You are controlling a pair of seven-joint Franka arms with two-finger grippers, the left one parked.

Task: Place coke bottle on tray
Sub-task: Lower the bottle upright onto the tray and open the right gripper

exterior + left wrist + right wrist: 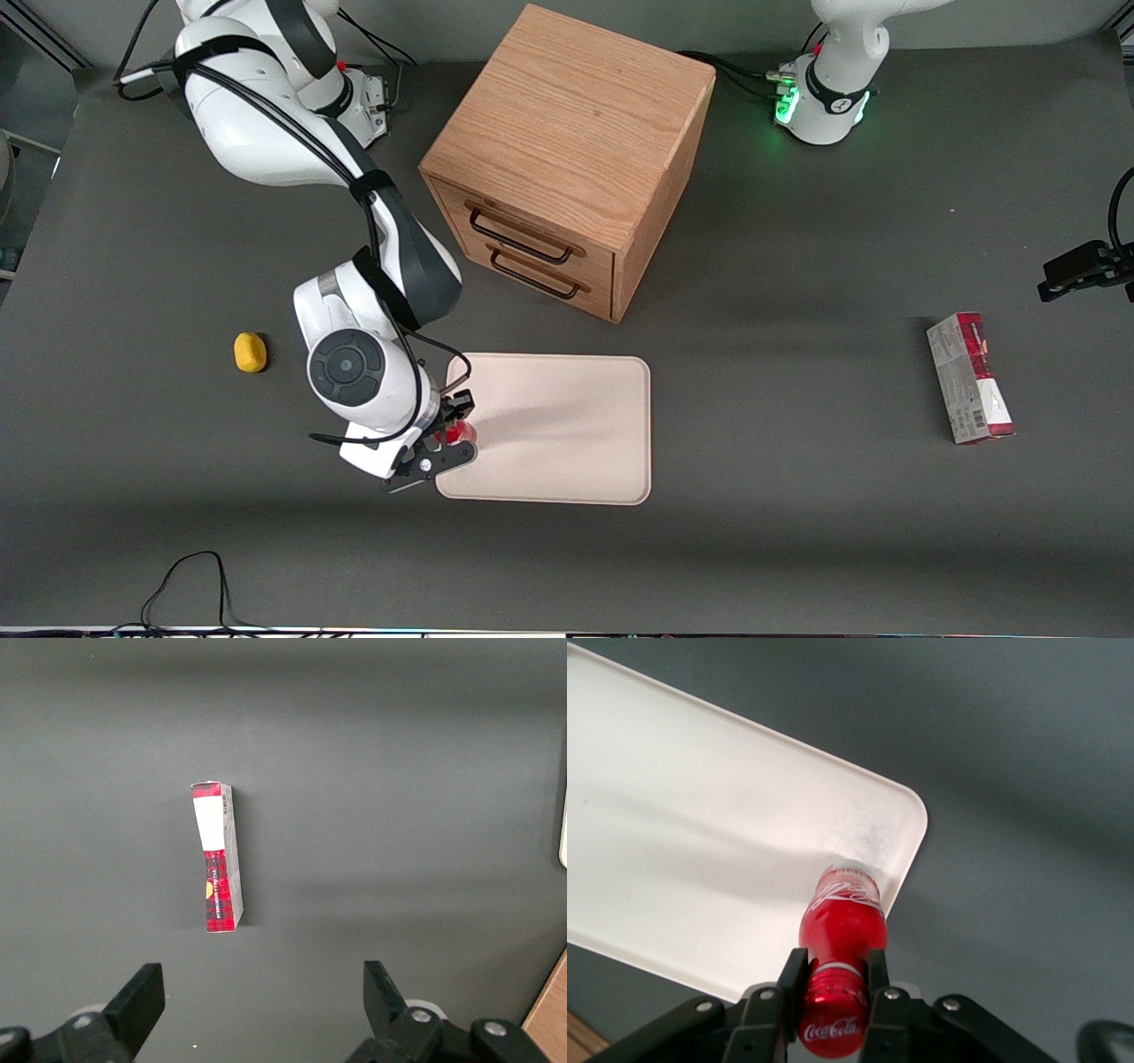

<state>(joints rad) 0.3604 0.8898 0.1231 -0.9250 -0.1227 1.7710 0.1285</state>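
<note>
Over the tray's corner nearest the working arm, we see the coke bottle [842, 935] clamped at its red-capped neck between the two fingers of the pincer [833, 979], its body upright and its base down at the tray's surface close to the rounded corner; whether the base actually rests on the tray or hangs just above it we cannot tell. From the front, only a small patch of the red bottle [458, 433] shows under the pincer [454, 430], which sits right at the tray's short edge toward the working arm's end of the desk. The tray [576, 425] is a pale cream rectangle with rounded corners and a low rim, lying flat on the dark grey desk [797, 549], and apart from the bottle at that corner its surface [700, 833] is bare. Farther from the front camera than the tray stands a wooden drawer cabinet [567, 159], turned at an angle, with two dark handles on its drawer fronts. A small yellow rounded lump [250, 352] lies on the desk beside the working arm, apart from the tray. Well away toward the parked arm's end of the desk lies a red-and-grey carton [969, 378], seen also from the left wrist as a narrow box [218, 856] lying on the desk.
</note>
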